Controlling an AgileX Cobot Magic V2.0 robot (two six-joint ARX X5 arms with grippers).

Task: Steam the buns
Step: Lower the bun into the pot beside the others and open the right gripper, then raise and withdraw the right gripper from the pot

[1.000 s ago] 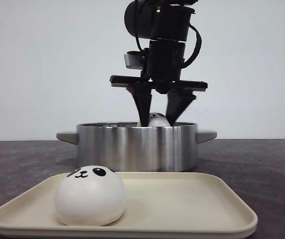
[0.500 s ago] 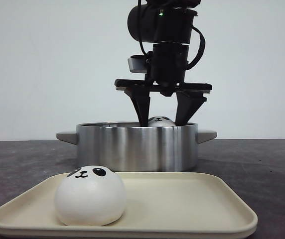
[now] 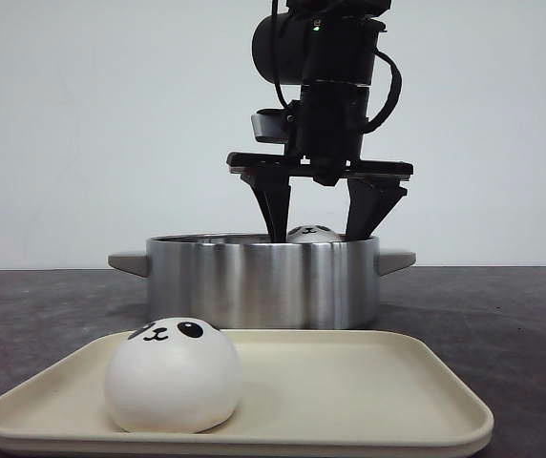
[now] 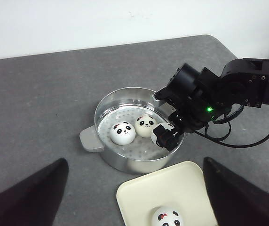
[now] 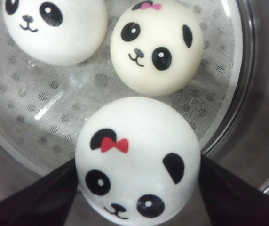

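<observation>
Right gripper (image 3: 321, 212) spread wide, straddling the red-bow bun (image 5: 137, 162) just set inside the pot (image 3: 254, 277); fingers look clear of it. Two buns (image 4: 123, 133) sit beside it; a fourth (image 3: 173, 375) waits on the tray (image 3: 388, 382). Lift straight up, avoiding the rim. Left gripper (image 4: 134, 197) open, empty.
</observation>
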